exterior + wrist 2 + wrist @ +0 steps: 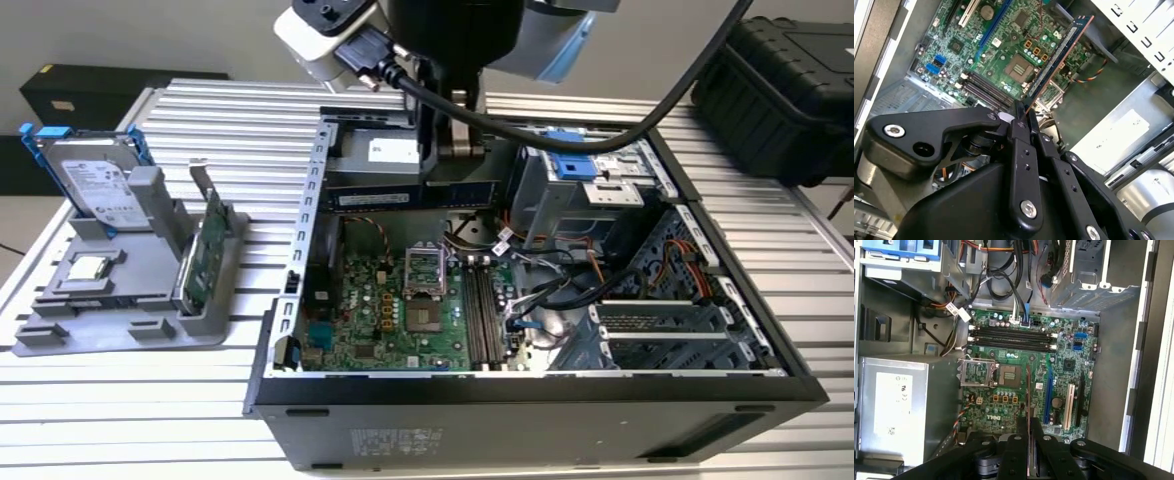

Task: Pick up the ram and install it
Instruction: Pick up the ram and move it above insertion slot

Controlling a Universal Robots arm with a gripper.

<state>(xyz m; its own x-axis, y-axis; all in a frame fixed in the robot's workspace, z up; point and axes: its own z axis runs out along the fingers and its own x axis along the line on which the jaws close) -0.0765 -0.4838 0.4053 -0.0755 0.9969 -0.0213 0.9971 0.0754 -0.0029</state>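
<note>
- Aluminium slats make up the tabletop (pixel 200 110), which carries everything else.
- Black and open-sided, the computer case (pixel 534 420) lies on it towards the exterior view's right.
- On the case floor lies the green motherboard (pixel 387 320) (pixel 1004 55) (pixel 1019 340), with a silver power supply (pixel 894 405) beside it.
- On the exterior view's left, a grey holder (pixel 120 300) stands on the tabletop, well apart from the arm. A silver hard drive (pixel 100 180) with blue rails and a green card (pixel 200 255) stand upright in it.
- Above the far end of the case hangs the dark tool (pixel 454 150) (pixel 1023 117) (pixel 1028 427), its fingers clamped tight on the ram.
- In the exterior view the ram (pixel 387 199) hangs level under the tool, over the far edge of the motherboard. In the second wrist view the ram (pixel 1059 55) runs out from the fingertips as a long blue-green stick. In the first wrist view it (pixel 1028 390) shows edge-on as a thin line.
- Nearby on the board run the dark memory slots (pixel 483 310) (pixel 986 92) (pixel 1009 337), and the ram is clear of them.
</note>
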